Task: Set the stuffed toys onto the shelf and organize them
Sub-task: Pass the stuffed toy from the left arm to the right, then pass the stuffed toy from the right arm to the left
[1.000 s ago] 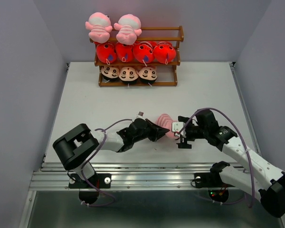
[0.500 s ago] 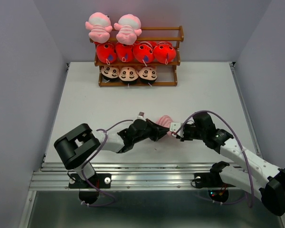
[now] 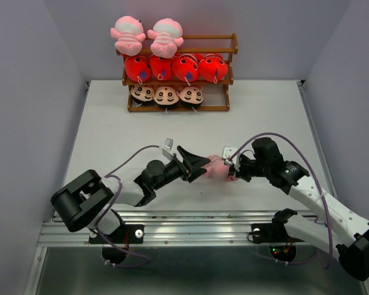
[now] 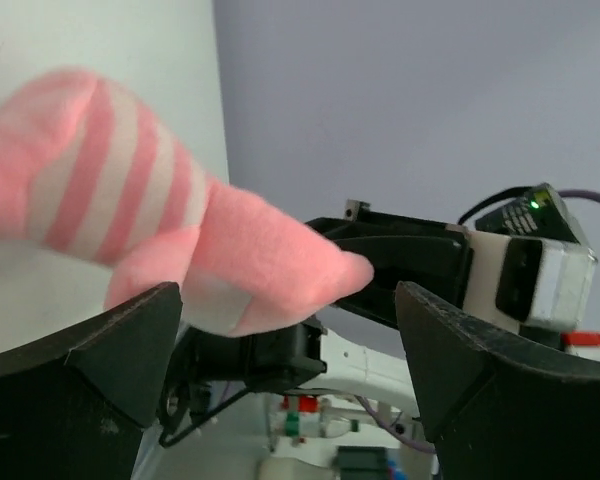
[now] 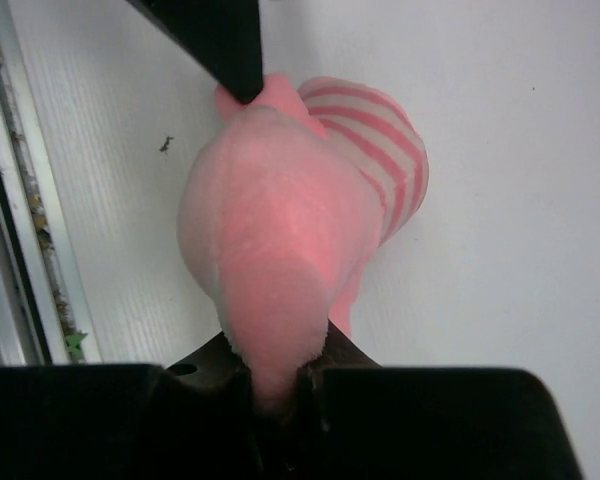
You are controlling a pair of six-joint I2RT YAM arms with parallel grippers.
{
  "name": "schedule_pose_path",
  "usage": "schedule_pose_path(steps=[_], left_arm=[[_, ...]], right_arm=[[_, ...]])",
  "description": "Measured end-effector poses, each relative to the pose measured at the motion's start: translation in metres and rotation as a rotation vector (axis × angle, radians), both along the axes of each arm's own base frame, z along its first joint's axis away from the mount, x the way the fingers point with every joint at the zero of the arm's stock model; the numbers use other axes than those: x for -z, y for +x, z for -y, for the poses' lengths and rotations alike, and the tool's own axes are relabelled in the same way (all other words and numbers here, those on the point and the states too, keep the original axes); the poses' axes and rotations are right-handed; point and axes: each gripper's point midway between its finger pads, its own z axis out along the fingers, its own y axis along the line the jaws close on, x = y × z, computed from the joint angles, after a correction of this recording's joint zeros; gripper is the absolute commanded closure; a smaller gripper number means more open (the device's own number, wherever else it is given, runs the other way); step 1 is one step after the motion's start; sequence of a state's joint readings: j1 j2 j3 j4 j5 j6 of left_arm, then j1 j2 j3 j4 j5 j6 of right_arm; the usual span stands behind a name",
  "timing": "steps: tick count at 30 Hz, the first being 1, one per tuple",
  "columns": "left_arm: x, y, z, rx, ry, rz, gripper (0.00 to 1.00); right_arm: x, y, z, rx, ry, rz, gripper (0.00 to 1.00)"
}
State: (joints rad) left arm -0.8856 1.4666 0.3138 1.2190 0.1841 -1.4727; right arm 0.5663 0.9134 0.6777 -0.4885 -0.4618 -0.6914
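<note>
grips the pink frog in the right tool, holds the left tool spread wide open at its other end.

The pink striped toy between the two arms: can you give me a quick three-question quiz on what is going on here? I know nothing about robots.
1. True or false: the left claw is clamped shut on the pink striped toy.
2. How many red fish sit on the middle tier of the shelf? A: two. B: three. C: four.
3. Which claw is pinching the toy?

Key
1. False: its fingers stand wide apart, one on each side of the toy.
2. C.
3. The right claw, closed on one end of it.
</note>
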Motion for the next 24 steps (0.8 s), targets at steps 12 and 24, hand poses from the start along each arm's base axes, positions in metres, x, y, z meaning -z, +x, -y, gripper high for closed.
schedule_pose_path(steps=[12, 24], left_arm=[[-0.135, 0.013, -0.057, -0.211, 0.282, 0.778, 0.01], [-0.112, -0.004, -0.119, -0.325, 0.528, 1.101, 0.01]], right_arm=[[-0.084, -0.007, -0.023, 0.039, 0.173, -0.158, 0.99], [-0.166, -0.011, -0.049, -0.033, 0.356, -0.373, 0.99]])
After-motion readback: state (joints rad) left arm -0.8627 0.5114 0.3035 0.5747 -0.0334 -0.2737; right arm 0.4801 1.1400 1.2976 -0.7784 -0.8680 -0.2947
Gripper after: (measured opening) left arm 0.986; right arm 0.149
